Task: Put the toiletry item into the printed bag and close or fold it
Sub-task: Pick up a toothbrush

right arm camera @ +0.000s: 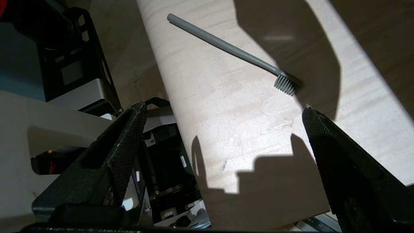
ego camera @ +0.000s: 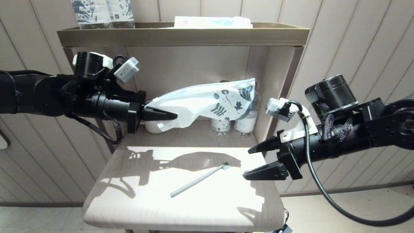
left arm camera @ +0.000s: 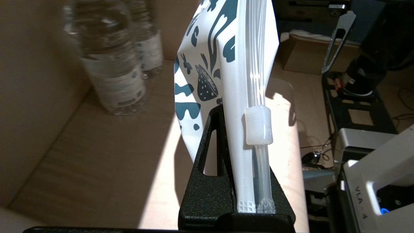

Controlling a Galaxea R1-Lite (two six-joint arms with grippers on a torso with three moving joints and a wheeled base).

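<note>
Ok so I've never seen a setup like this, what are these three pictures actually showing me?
It is a two-armed robot seen by three cameras at once. The wide picture comes from its head, looking down at a pale table under a shelf. The other two come from cameras on each wrist, behind the black fingers. The left gripper is shut on a white printed bag, holding it in the air by its zip strip. The right gripper hangs open at the table's edge, empty. A grey toothbrush lies on the table. Water bottles stand behind.
</note>
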